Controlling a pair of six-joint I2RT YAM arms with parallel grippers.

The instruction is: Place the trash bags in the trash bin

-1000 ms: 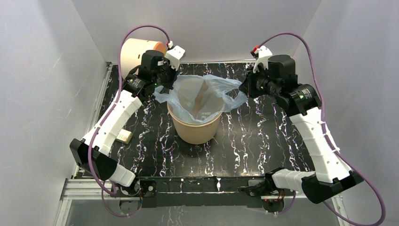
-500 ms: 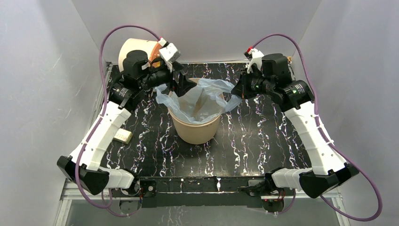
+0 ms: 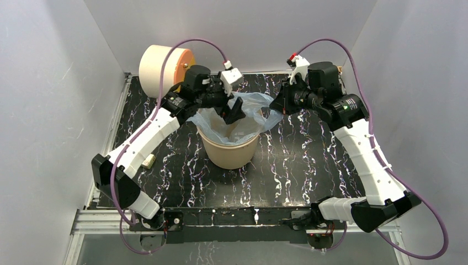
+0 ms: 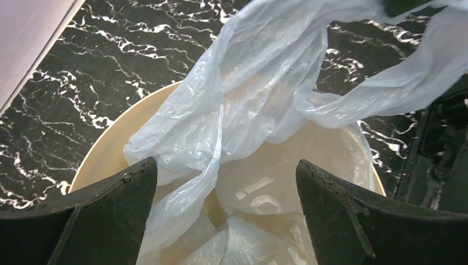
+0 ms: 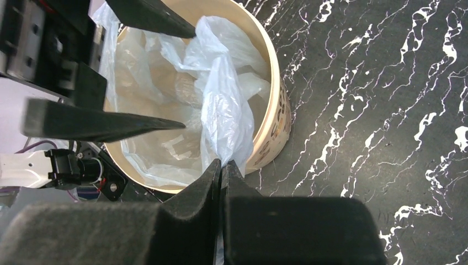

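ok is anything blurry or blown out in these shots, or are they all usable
Right wrist view: the right claw fills the bottom as a soft, out-of-focus mass, while the bin and bag are sharp. Left wrist view: the bag's folds are bright but legible. Top view: even light, nothing blown out.

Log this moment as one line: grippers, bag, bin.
left gripper: open above trash bin | right gripper: shut on trash bag | trash bag: partly inside bin, rest spilling over rim

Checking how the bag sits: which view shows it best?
Left wrist: the bag fills the frame, draped into the trash bin. Right wrist shows a fold pinched by the right gripper; top external shows it small, partly behind the left gripper.
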